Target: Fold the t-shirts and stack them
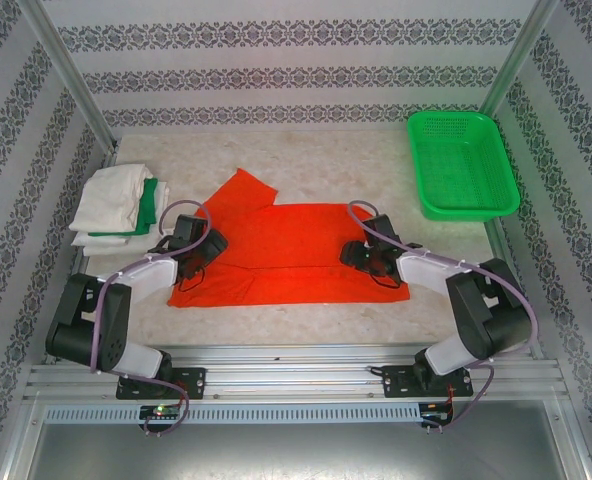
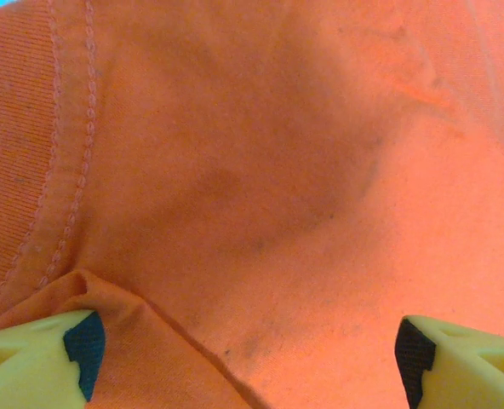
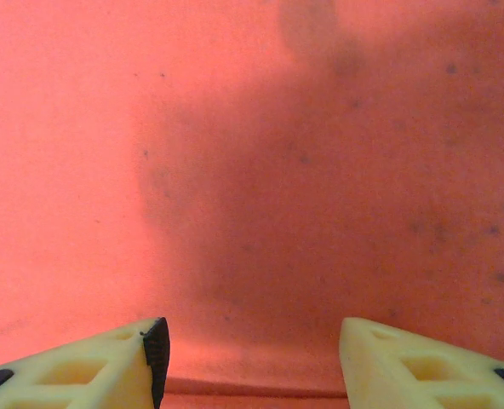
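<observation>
A bright orange-red t-shirt point(image 1: 291, 250) lies spread on the middle of the table, its near edge folded over and one sleeve pointing to the back. My left gripper point(image 1: 194, 238) is low over the shirt's left end. In the left wrist view it point(image 2: 248, 349) is open wide, with a stitched hem point(image 2: 69, 170) to the left and a raised fold of cloth by the left fingertip point(image 2: 83, 341). My right gripper point(image 1: 361, 253) is low over the shirt's right end. It point(image 3: 252, 349) is open above flat cloth, with a fold edge running between the fingers.
A folded pile of off-white and green t-shirts point(image 1: 116, 205) sits at the left edge of the table, just beyond the left arm. A rigid green mesh basket point(image 1: 463, 165) stands at the back right corner. Patterned walls close in the table on three sides.
</observation>
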